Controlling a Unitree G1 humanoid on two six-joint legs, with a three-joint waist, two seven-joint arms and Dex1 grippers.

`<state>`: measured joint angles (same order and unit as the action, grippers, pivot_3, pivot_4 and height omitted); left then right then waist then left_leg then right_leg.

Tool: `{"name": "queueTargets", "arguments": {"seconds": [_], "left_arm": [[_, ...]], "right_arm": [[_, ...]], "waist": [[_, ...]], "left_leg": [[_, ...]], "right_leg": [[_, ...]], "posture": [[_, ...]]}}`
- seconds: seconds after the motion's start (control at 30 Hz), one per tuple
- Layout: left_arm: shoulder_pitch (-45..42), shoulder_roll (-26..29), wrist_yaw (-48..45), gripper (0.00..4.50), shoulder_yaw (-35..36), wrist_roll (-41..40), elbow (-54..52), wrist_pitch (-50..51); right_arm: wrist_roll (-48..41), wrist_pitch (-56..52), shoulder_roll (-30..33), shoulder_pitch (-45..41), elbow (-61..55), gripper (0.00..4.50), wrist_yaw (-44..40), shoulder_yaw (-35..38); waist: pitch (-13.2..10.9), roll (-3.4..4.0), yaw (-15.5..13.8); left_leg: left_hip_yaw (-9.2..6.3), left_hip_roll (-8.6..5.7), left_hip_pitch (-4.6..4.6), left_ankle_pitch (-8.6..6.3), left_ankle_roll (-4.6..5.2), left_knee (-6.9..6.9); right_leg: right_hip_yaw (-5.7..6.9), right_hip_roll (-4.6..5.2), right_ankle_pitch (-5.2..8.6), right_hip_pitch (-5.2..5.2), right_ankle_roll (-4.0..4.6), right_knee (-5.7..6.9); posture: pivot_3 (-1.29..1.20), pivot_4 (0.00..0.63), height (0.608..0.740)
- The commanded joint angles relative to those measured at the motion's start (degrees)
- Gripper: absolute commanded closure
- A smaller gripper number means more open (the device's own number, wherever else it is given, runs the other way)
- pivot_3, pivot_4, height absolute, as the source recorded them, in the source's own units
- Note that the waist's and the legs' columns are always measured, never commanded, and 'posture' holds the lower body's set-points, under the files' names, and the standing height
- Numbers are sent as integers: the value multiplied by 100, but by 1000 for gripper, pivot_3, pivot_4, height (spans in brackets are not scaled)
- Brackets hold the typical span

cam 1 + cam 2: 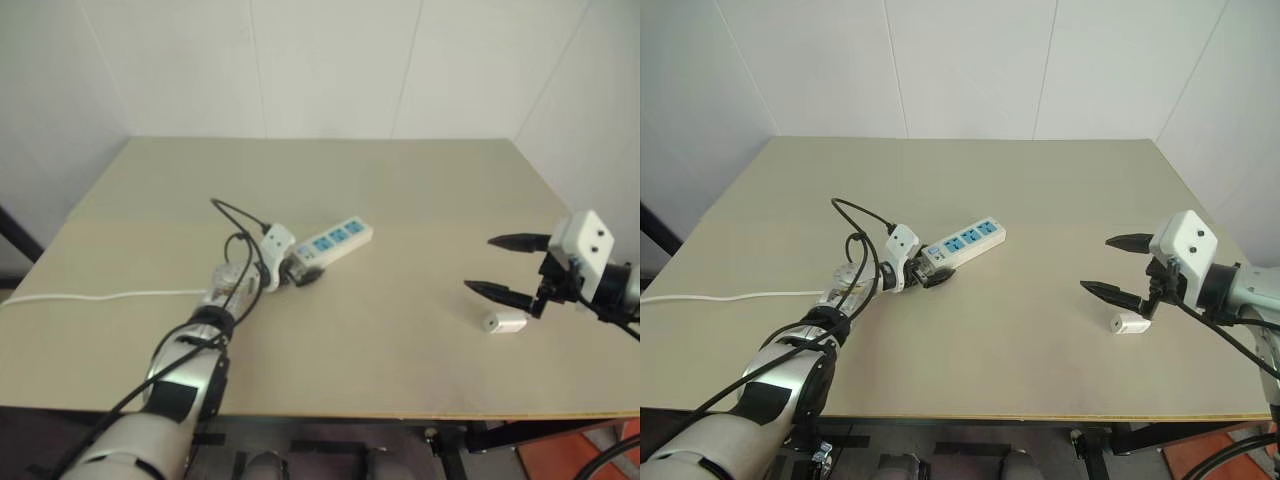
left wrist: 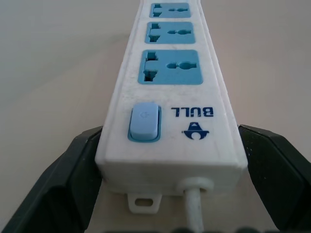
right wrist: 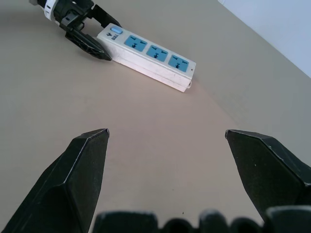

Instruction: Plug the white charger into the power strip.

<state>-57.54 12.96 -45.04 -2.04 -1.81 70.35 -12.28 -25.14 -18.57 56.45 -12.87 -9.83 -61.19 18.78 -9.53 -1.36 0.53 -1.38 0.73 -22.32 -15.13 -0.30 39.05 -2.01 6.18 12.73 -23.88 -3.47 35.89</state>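
The power strip (image 1: 335, 240) is a long white bar with three blue socket panels, lying slantwise at mid-table. My left gripper (image 1: 298, 272) is open and straddles its switch end. In the left wrist view one black finger (image 2: 73, 174) stands on each side of the strip (image 2: 170, 73), beside the blue switch and the cord outlet. The white charger (image 1: 505, 320) lies on its side on the table at the right. My right gripper (image 1: 478, 263) is open with nothing between its fingers. It is just beside the charger, fingers pointing toward the strip (image 3: 153, 51).
The strip's thin white cord (image 1: 100, 296) runs left across the beige table (image 1: 400, 180) to its left edge. White walls close the table's far and right sides. Bare tabletop lies between the strip and the charger.
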Motion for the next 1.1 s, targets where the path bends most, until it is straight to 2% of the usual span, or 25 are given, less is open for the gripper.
{"name": "queueTargets", "arguments": {"seconds": [0.03,0.07,0.23,0.27,0.4,0.57,0.7,0.83,1.03,1.1], "left_arm": [[-86,-117,42,0,45,92,123,-155],[-73,-133,32,0,44,118,145,-204],[-29,-160,26,1117,146,153,228,-310],[-19,-156,24,1212,158,163,238,-325],[33,-63,-527,1210,95,209,119,-453],[232,295,-2497,1210,-16,-8,-478,-540],[683,563,-3831,1210,-59,-379,-1419,-135],[1231,603,-4015,1210,-169,-495,-2275,16],[1760,457,-3738,1210,-284,-489,-2743,7],[1809,455,-3733,472,-300,-527,-2847,90]], "right_arm": [[-179,-93,68,14,-292,8,34,254],[-204,-120,77,15,-326,8,37,263],[-278,-220,82,23,-449,0,72,300],[-279,-237,74,32,-473,0,80,305],[-288,-292,52,103,-566,0,97,356],[-301,-324,72,175,-572,0,80,431],[-307,-317,54,197,-564,0,95,398],[-324,-331,28,148,-556,0,99,320],[-326,-343,-17,52,-541,0,131,199],[-327,-348,-22,50,-547,0,139,199]], "waist": [[0,0,0],[0,0,-2],[0,0,-25],[0,0,-26],[0,0,-25],[0,1,5],[0,1,25],[1,1,29],[2,3,8],[2,3,4]], "left_leg": [[0,0,0,0,0,0],[0,0,1,0,0,0],[-2,0,4,0,0,2],[-2,0,4,0,0,2],[-2,0,3,0,0,1],[-1,0,1,0,0,-1],[-1,1,2,0,0,-1],[-1,3,2,0,0,-1],[-2,2,3,0,1,3],[-2,2,4,-1,1,3]], "right_leg": [[0,0,0,0,0,0],[0,0,0,0,0,0],[1,0,0,7,-1,-1],[1,0,0,8,-1,0],[2,0,0,8,-1,0],[2,0,0,6,-1,3],[2,0,0,4,-1,8],[1,0,0,2,0,7],[0,0,0,4,-1,6],[0,0,0,8,-1,6]], "posture": [[0,150,740],[0,150,740],[0,150,740],[0,150,740],[0,150,740],[0,150,740],[0,150,740],[0,150,740],[0,150,740],[0,150,740]]}}
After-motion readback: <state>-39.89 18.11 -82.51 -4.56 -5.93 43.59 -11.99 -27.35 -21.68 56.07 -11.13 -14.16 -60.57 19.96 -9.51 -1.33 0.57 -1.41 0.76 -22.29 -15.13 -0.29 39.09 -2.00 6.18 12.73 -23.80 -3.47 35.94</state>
